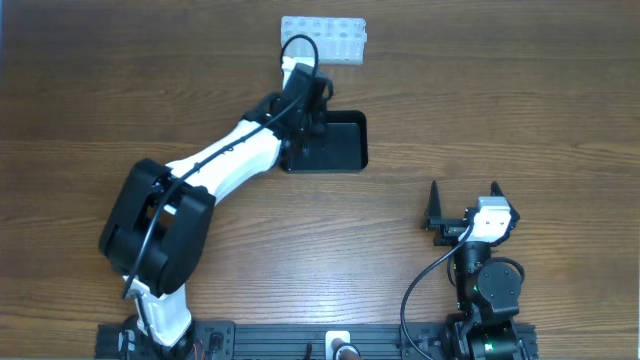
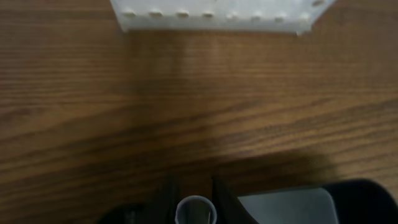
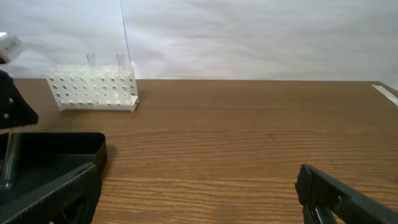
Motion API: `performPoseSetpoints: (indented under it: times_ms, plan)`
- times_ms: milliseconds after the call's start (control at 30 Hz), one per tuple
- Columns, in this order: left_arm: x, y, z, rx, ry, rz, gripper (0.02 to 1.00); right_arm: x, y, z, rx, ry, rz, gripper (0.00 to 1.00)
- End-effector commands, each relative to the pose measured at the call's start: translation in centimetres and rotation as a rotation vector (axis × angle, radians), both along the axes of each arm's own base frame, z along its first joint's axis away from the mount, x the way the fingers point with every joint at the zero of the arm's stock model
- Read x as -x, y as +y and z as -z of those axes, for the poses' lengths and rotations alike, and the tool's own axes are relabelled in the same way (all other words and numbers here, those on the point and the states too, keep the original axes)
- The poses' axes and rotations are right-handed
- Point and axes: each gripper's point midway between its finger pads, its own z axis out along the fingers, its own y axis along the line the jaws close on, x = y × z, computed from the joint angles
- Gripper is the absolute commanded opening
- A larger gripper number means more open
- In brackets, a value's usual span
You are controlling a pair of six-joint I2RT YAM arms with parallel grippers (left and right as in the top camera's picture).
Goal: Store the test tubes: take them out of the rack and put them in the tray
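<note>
Test tube (image 2: 195, 213), open mouth uppermost, is clamped upright between the closed-in jaws of the left gripper (image 2: 194, 200). It sits at the left end of the black tray (image 1: 350, 150); whether it hangs over the floor or the rim cannot be determined. White rack (image 3: 93, 91) stands at the far side of the table (image 1: 520, 90), just beyond the tray, with two tubes (image 3: 120, 61) standing upright in it. Right gripper (image 1: 464, 195) sits near right, well apart, jaws wide open and empty. Assessment: the tubes are judged light, rigid, smooth-walled and probably breakable. Hold should be taken on the upper wall just below the mouth, with firm but modest pressure, and release made low in the tray.
</note>
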Motion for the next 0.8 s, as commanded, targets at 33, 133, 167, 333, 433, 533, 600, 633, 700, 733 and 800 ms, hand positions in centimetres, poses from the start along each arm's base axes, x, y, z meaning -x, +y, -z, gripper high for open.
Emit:
performPoseSetpoints:
  times_ms: [33, 133, 167, 333, 433, 533, 600, 633, 700, 733, 800]
  plan:
    - [0.2, -0.2, 0.6, 0.003, 0.008, -0.007, 0.108, 0.0, -0.1, 0.3, 0.0, 0.007, 0.008, 0.991]
    - [0.3, -0.2, 0.6, 0.004, 0.013, -0.004, 0.11, 0.0, -0.1, 0.3, 0.0, 0.007, 0.008, 0.991]
    - [0.3, -0.2, 0.7, 0.003, 0.016, -0.003, 0.108, 0.0, -0.1, 0.3, 0.0, 0.007, 0.008, 0.991]
    - [0.8, -0.3, 1.1, 0.002, 0.044, 0.008, 0.112, 0.0, -0.1, 0.3, 0.0, 0.007, 0.008, 0.993]
    - [1.0, -0.3, 1.2, 0.002, 0.053, 0.013, 0.115, 0.0, -0.1, 0.3, 0.0, 0.007, 0.008, 0.991]
    - [1.4, -0.4, 1.6, 0.004, 0.076, 0.022, 0.115, 0.0, -0.1, 0.3, 0.0, 0.007, 0.008, 0.991]
    - [1.8, -0.1, 1.9, 0.004, 0.1, 0.009, 0.112, 0.0, -0.1, 0.3, 0.0, 0.007, 0.008, 0.993]
    - [2.0, -0.1, 2.0, 0.0, 0.107, 0.009, 0.112, 0.0, -0.1, 0.3, 0.0, 0.007, 0.008, 0.993]
    - [2.1, 0.0, 2.1, -0.005, 0.114, 0.008, 0.117, 0.0, -0.1, 0.3, 0.0, 0.007, 0.008, 0.993]
    - [2.1, 0.0, 2.1, -0.005, 0.114, 0.008, 0.119, 0.0, -0.1, 0.3, 0.0, 0.007, 0.008, 0.991]
    - [2.1, 0.1, 2.1, -0.005, 0.114, 0.007, 0.132, 0.0, -0.1, 0.3, 0.0, 0.007, 0.008, 0.993]
